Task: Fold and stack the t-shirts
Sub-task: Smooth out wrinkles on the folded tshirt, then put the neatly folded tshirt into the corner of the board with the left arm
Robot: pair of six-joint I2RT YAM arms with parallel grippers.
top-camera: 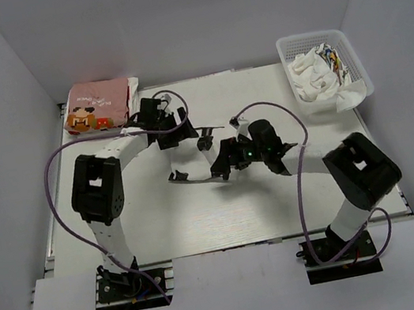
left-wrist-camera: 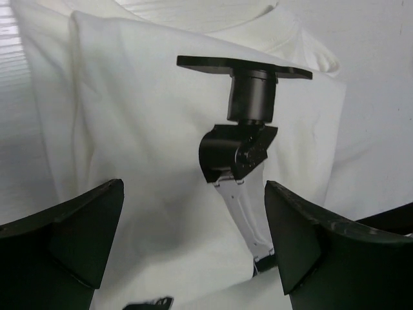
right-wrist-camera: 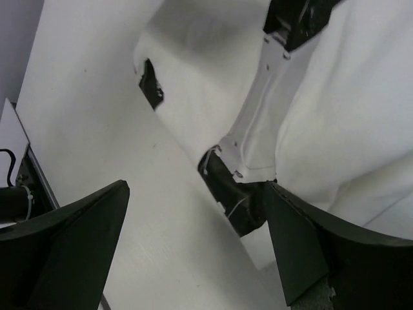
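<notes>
Both my grippers gape wide over the white tee [left-wrist-camera: 129,116], neither one holding anything.
My left gripper [left-wrist-camera: 193,213] hangs right above the tee, whose cloth fills the space under and between its fingers. For my right gripper [right-wrist-camera: 197,194], the tee lies ahead and to the right, with bare table [right-wrist-camera: 84,97] to the left. The two grippers face each other close together near the table's middle; from above the tee hardly shows against the white top. The pink tee [top-camera: 98,103] lies folded at the far left corner. The basket [top-camera: 350,57], with white cloth in it, sits at the far right corner.
</notes>
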